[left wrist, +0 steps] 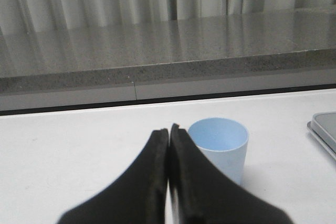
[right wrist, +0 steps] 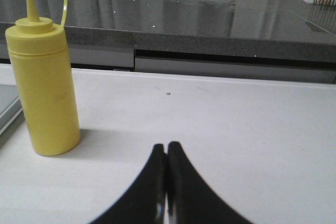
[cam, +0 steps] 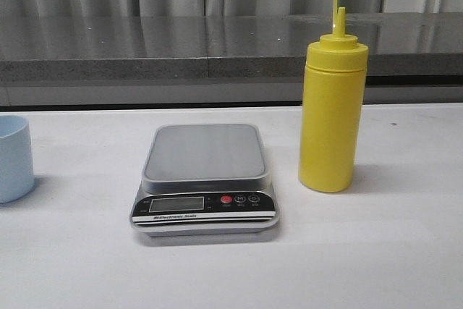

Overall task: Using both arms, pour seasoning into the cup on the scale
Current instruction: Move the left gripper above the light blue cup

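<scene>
The yellow seasoning bottle [cam: 332, 117] stands upright on the white table, right of the scale [cam: 205, 179], its cap off on its stalk. The scale's platform is bare. The pale blue cup [cam: 13, 157] sits at the far left edge of the front view, apart from the scale. My left gripper [left wrist: 169, 129] is shut on nothing, with the cup [left wrist: 220, 148] just beyond and beside its tips. My right gripper [right wrist: 167, 147] is shut and empty, the bottle [right wrist: 44, 85] standing off to one side ahead of it. Neither gripper appears in the front view.
A dark grey stone ledge [cam: 217, 45] runs along the back of the white table [cam: 376, 251], with pale curtains behind. A corner of the scale [left wrist: 324, 129] shows in the left wrist view, past the cup.
</scene>
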Robot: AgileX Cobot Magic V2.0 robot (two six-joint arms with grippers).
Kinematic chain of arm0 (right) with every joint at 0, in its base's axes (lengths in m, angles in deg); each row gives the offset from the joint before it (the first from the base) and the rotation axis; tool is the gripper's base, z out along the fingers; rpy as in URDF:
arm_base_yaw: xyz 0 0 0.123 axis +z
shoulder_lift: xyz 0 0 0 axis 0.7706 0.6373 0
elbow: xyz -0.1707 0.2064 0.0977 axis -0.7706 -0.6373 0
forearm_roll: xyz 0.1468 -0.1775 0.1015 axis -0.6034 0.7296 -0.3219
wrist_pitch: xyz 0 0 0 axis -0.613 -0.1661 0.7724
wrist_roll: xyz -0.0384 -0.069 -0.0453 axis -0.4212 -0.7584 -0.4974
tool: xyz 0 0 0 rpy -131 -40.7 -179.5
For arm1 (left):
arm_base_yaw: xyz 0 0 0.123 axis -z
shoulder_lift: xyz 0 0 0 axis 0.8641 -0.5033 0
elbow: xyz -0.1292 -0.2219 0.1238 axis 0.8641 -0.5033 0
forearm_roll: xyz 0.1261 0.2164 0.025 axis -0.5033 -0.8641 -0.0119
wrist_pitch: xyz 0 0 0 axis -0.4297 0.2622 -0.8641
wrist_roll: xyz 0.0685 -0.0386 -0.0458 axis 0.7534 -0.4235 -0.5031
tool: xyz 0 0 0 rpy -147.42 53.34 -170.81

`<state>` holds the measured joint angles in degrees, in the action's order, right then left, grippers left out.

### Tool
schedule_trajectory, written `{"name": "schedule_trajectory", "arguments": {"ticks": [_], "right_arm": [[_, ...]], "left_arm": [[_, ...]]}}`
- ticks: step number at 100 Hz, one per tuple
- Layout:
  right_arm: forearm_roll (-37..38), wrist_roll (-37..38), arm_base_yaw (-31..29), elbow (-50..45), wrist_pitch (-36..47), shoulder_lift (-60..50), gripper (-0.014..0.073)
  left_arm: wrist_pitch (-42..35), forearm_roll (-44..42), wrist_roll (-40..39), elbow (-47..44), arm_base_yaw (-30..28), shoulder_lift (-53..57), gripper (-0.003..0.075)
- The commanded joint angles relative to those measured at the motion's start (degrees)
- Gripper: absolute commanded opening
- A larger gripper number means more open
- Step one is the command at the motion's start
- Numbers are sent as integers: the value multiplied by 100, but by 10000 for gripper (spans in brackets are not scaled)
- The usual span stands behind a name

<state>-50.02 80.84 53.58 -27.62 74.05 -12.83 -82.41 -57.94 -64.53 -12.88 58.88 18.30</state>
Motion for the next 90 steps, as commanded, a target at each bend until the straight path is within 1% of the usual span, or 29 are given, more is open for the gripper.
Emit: {"name": "schedule_trajectory", "arguments": {"ticks": [1,10,18,28,49,62,77,90], "right_arm": [[47,-64,-52,-6,502,-89,-121],[47,-64,-52,-6,502,-89,-121],[47,-64,-52,-6,502,-89,-121],[47,-64,-52,-6,502,-89,-121],[47,-64,-52,-6,502,-89,-121],[47,-64,-52,-6,502,-89,-121],[47,-64,-52,-6,502,-89,-121],[47,-64,-52,-6,502,-89,-121]], "left_arm": [[-121,245,-46,419,-14,53,-18],[-108,623,-46,772,-14,-280,-18],[19,741,-46,1165,-18,-715,-18],[538,741,-46,1855,-27,-1455,-18],[1789,728,-46,3392,-27,-3487,-18],[2158,722,-46,4113,-27,-4627,-18],[2793,722,-46,4819,-27,-5721,-18],[2957,722,-46,5181,-27,-6573,-18]]}}
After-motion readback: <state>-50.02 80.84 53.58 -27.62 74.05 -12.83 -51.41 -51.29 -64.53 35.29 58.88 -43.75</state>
